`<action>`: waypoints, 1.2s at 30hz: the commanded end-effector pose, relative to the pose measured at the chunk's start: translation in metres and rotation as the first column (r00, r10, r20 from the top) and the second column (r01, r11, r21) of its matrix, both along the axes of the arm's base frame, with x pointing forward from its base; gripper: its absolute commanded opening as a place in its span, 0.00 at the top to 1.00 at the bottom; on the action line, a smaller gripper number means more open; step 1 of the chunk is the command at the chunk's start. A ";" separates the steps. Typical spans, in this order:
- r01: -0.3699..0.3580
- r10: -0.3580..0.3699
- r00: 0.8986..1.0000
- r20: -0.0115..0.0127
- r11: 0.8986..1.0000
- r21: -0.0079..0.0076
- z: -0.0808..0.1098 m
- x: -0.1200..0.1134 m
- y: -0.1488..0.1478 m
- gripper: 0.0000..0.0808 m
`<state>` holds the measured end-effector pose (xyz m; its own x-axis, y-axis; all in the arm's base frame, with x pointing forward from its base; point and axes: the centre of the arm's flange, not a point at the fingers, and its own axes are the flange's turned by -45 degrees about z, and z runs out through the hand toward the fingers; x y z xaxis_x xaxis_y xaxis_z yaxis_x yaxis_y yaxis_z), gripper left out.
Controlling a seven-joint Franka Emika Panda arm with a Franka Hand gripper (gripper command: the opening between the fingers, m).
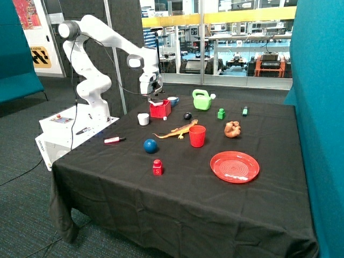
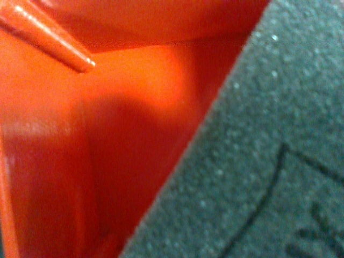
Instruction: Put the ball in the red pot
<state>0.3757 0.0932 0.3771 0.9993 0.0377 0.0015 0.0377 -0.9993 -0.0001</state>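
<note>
Reaching down from the white arm (image 1: 102, 37) at the far side of the worktop (image 1: 129, 183), with the pincer (image 1: 155, 99) sitting right at the open top of the red pot (image 1: 160, 109). Impossible to tell from either view whether the pincer is spread or pressed together. Filling the wrist view with the red pot's glossy inner walls (image 2: 107, 134) and one grey foam finger pad (image 2: 258, 161) close against them; nothing else recognisable in there.

Lying well apart from the red pot, out on the black cloth nearer the front: the ball (image 1: 150, 145), dark blue, resting free on the worktop, untouched by the pincer. So not yet sitting in the pot.

Standing just beside the red pot, a small white cup (image 1: 143, 119); just behind it, a blue-and-white bowl (image 1: 173, 100). Lying between the pot and the ball, an orange toy lizard (image 1: 176, 130), with the round red cup (image 1: 197, 136) touching or almost touching its head end. Sitting near the lizard's head end, a small black roundish object (image 1: 187, 115). Standing in front of the ball, a small red block with a knob (image 1: 157, 167). Lying towards the arm's base, a red-and-black marker (image 1: 114, 140). Resting farther across the cloth: a green watering can (image 1: 202, 99), a green block (image 1: 221, 113), a brown soft toy (image 1: 232, 129) and a red plate (image 1: 234, 166).
</note>
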 end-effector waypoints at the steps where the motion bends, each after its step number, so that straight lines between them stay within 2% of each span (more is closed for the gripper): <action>1: -0.021 0.021 1.000 -0.001 1.000 0.000 -0.001 0.012 0.007 0.10; 19: -0.023 0.023 1.000 -0.001 1.000 0.000 -0.012 0.006 0.006 0.10; 36: -0.037 0.037 0.999 -0.001 0.999 0.000 -0.018 0.014 0.010 0.10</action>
<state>0.3864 0.1005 0.3638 0.9976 0.0686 0.0009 0.0686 -0.9976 -0.0014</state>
